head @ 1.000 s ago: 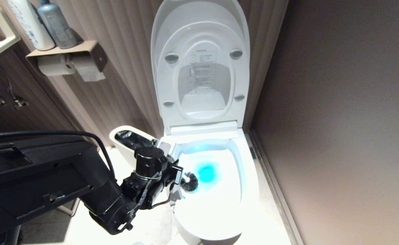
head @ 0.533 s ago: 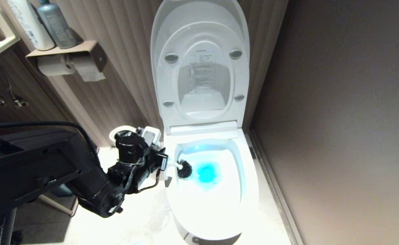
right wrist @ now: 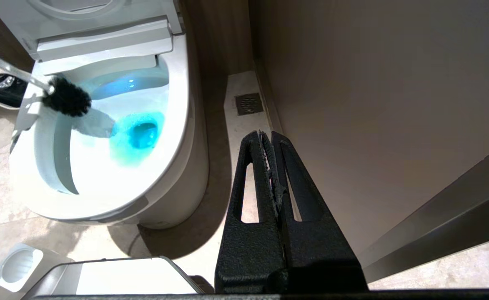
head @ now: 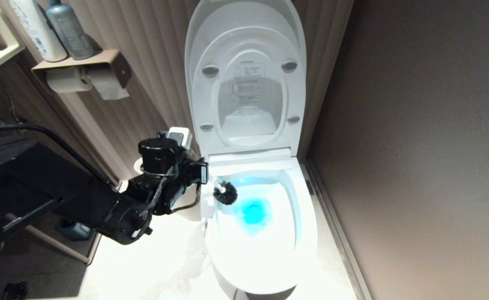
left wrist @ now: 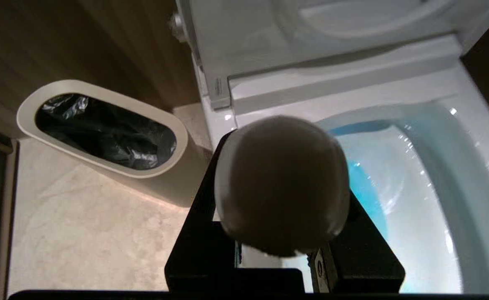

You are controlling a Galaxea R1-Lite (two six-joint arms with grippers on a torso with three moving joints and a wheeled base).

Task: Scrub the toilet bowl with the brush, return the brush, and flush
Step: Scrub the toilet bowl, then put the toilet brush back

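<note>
Overhead, head view: left gripper clamped on the brush handle, arm reaching level across the toilet bowl rim; bristles at the rear-left inner wall. Left wrist view: rounded handle end fills the jaws; light, stiff, likely slippery, best held high. Right wrist view: right gripper closed together, parked, empty.

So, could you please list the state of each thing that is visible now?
toilet lid: raised, upright.
toilet bowl: open, blue water inside.
brush: held, head over the bowl's left rear part.
left gripper: shut on the brush handle.
right gripper: shut, empty, above the floor.
waste bin: open, black liner inside.
</note>
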